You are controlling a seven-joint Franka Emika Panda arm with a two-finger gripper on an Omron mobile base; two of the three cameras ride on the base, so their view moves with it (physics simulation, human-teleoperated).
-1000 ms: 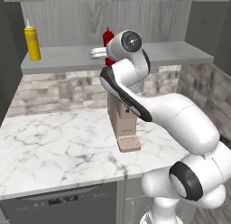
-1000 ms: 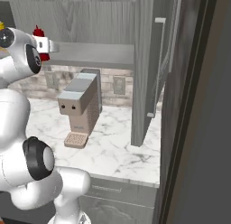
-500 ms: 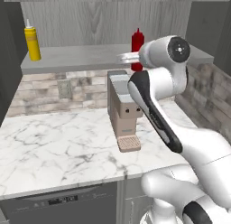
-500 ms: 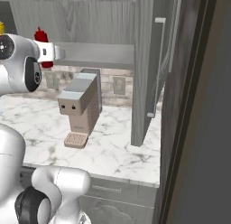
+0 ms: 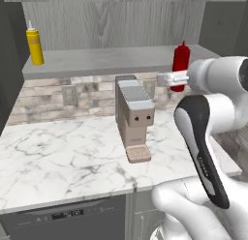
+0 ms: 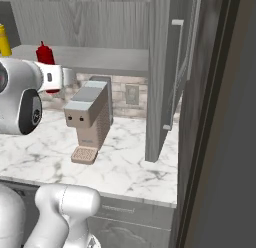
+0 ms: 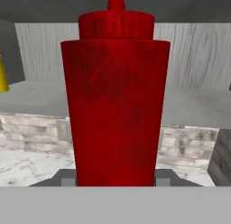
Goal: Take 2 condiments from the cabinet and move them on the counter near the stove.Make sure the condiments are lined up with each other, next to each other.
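The red squeeze bottle (image 5: 180,59) hangs in the air just in front of the cabinet's pale shelf (image 5: 106,60), above the marble counter (image 5: 63,152). My gripper (image 5: 175,80) is shut on its lower half. The hand view has the red bottle (image 7: 115,96) upright and very close, hiding my fingertips. From the right base camera the red bottle (image 6: 45,54) rises behind my white hand (image 6: 56,78). At the shelf's far left end the yellow bottle (image 5: 34,44) with a white nozzle stands upright. The stove is out of view.
A beige coffee machine (image 5: 134,115) stands on the counter right below and left of the held bottle. The open grey cabinet door (image 6: 165,77) juts out on the right. A dishwasher front (image 5: 68,217) sits under the counter edge.
My arm has swung to the right along the shelf and slightly down, carrying the red bottle with it. The yellow bottle has stayed in place.
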